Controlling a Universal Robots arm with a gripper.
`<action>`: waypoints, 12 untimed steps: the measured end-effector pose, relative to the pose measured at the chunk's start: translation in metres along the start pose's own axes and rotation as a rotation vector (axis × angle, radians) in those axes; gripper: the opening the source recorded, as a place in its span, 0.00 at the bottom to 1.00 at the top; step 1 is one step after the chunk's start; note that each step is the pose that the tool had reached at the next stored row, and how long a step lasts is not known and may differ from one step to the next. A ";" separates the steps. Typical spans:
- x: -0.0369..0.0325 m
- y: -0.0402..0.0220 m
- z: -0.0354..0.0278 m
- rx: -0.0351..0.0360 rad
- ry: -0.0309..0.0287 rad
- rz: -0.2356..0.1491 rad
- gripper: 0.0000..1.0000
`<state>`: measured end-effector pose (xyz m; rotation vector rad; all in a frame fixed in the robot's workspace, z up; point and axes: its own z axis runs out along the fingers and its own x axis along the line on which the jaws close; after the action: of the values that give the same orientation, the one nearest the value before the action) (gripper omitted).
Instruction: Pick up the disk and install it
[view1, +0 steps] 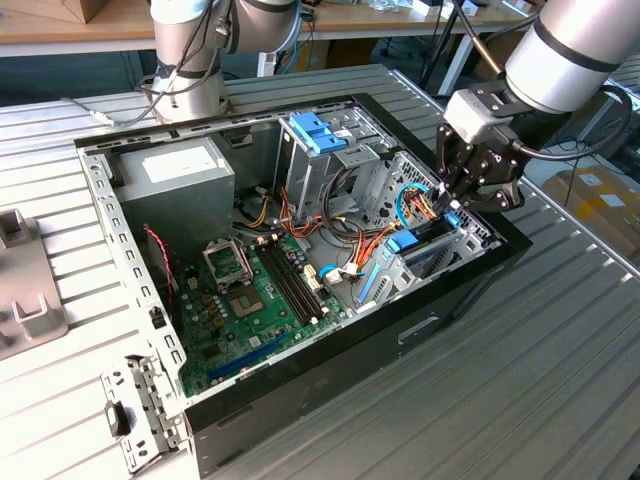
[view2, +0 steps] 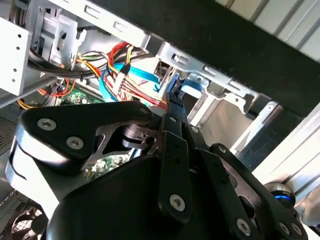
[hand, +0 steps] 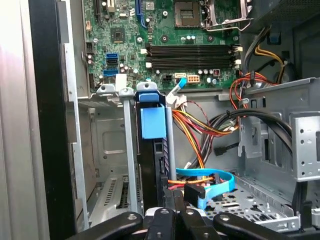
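case (view1: 300, 390): open, motherboard (view1: 250, 290) inside | disk (hand: 152, 150): upright in bay | claw (view1: 450, 205): closed next to disk

Probably a robotics lab or workshop: an open computer case (view1: 300, 250) on a ribbed metal bench (view1: 560, 370), wooden worktables (view1: 80, 25) behind.

White arm (view1: 575, 45) angled down from the exterior view's right, black gripper (view1: 452, 205) pointing down, jaws closed together.
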<state>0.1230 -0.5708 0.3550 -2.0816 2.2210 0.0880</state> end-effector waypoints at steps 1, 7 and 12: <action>-0.0005 -0.0047 -0.0019 -0.0004 -0.0010 0.000 0.11; -0.0028 -0.0160 -0.0159 -0.0012 -0.0046 0.000 0.11; -0.0031 -0.0191 -0.0167 -0.0019 -0.0047 0.000 0.11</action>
<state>0.1417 -0.5708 0.3724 -2.0798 2.2195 0.0950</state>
